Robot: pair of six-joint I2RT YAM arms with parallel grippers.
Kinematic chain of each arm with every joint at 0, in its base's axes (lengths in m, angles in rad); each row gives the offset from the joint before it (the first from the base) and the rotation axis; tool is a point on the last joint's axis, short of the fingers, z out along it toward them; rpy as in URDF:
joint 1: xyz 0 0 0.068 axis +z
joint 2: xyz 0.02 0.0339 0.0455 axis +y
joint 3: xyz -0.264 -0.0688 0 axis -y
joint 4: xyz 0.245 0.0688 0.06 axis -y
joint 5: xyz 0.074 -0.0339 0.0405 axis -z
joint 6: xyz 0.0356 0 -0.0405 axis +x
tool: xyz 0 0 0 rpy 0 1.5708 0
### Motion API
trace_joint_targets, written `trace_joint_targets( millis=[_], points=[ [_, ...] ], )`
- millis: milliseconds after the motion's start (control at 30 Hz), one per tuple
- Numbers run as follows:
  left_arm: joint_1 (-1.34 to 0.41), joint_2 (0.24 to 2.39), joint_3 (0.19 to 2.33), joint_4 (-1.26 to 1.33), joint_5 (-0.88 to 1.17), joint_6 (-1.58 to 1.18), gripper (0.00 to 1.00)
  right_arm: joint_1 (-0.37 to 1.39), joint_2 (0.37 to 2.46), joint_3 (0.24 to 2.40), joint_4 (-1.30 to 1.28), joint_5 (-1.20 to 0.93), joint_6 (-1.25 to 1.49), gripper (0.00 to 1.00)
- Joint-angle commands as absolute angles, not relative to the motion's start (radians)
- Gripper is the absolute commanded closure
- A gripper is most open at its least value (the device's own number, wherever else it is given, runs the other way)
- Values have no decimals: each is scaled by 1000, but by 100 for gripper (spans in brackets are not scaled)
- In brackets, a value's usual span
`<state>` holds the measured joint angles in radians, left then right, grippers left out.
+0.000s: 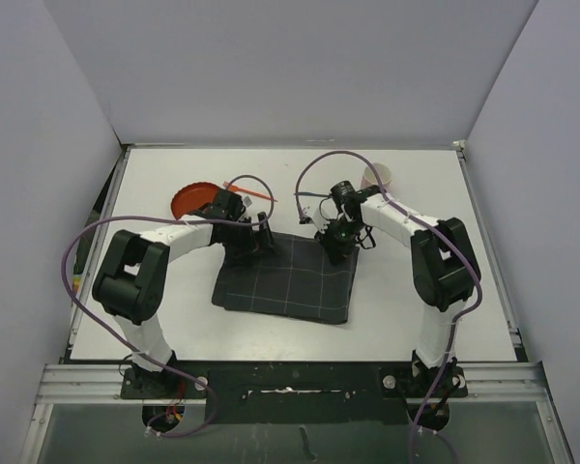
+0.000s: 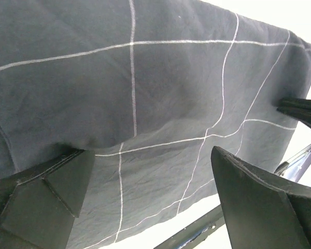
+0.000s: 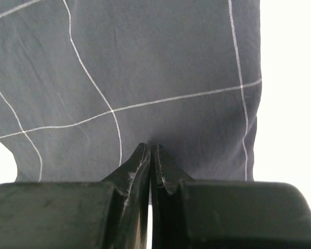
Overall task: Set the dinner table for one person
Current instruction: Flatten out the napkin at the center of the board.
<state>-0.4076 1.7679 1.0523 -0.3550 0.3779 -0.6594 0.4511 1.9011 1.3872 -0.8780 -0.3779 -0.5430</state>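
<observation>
Spreads white and metal-railed across the whole scene as the dinner table (image 1: 406, 300), with a dark grid-lined mat (image 1: 285, 285) lying near its centre. Pinches the mat's far right edge in the right gripper (image 3: 150, 150), jaws pressed together on the cloth. Hangs the left gripper (image 2: 147, 155) over the mat's far left part, jaws wide apart, gripping nothing. Shows a red plate (image 1: 188, 201) just beyond the left gripper and a pale cup (image 1: 377, 176) at far right, apart from the mat.

White dinner table (image 1: 416, 290) with metal edge rails, dark grid mat (image 1: 285, 285) near centre, slightly skewed, red plate (image 1: 188, 200) beyond its left corner, thin orange stick (image 1: 255, 193) beside plate, pale cup (image 1: 378, 177) far right.
</observation>
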Motion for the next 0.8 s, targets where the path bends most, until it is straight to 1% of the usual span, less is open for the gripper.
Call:
trace_joint_targets(
  millis=[0, 100, 233, 500, 633, 767],
  points=[
    [-358, 1854, 1144, -370, 412, -637, 2, 434, 1911, 1394, -840, -395, -543, 100],
    [-322, 1885, 1159, -401, 440, -653, 2, 416, 1913, 1365, -832, -384, -551, 100],
    [-295, 1868, 1198, -492, 390, -641, 2, 375, 1912, 1333, -828, -385, -558, 100],
    [-276, 1690, 1247, -636, 312, -580, 2, 318, 1877, 1283, -841, -367, -610, 100],
    [-273, 1629, 1261, -669, 314, -573, 2, 304, 1865, 1283, -854, -360, -627, 100],
    [-273, 1515, 1355, -710, 279, -528, 2, 300, 1809, 1301, -867, -343, -638, 100]
  ],
)
